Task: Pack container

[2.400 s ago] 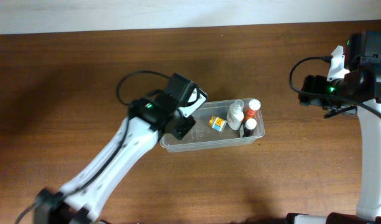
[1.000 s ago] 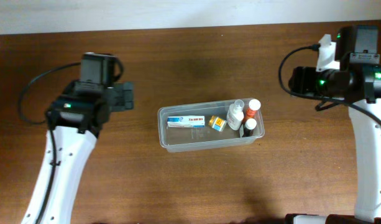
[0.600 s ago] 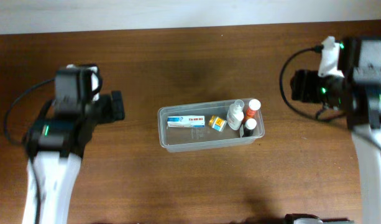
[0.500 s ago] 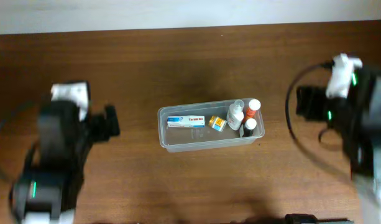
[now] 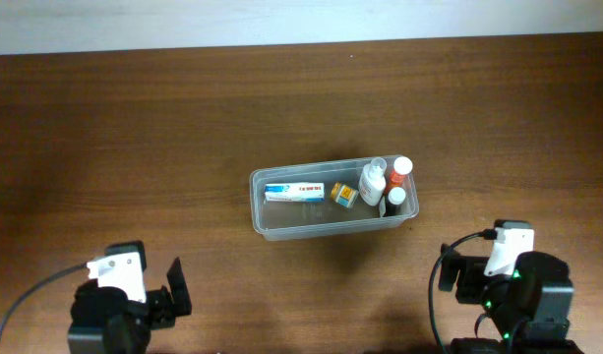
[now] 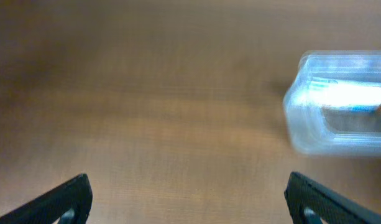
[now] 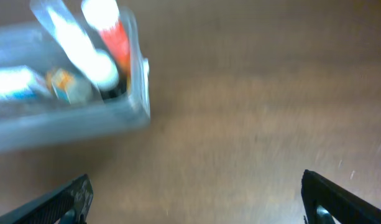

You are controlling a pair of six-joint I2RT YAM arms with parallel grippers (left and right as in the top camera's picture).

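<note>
A clear plastic container (image 5: pixel 254 206) sits near the middle of a dark wooden desk (image 5: pixel 134 138), its long side running left to right in the overhead view. Inside are 5 items: 1 white-and-blue box (image 5: pixel 294 191) lying flat in the left half, 1 small orange-and-white pack (image 5: pixel 344 194) just beside it, and 3 bottles crowded at the right end. These are 1 clear bottle (image 5: pixel 373 182), 1 orange bottle (image 5: pixel 400 170) with a white cap and 1 dark bottle (image 5: pixel 395 202) with a white cap. The 2 arms are at the near edge of the desk, well apart from the container, the left arm (image 5: pixel 114 305) at lower left and the right arm (image 5: pixel 517 285) at lower right. The left pincer (image 6: pixel 189 200) is spread wide with nothing between its fingers; the container's left end shows blurred at the right of its wrist view. The right pincer (image 7: pixel 199 200) is likewise spread wide and holds nothing. Its blurred wrist view catches the container's right end and the 3 bottles at upper left.
</note>
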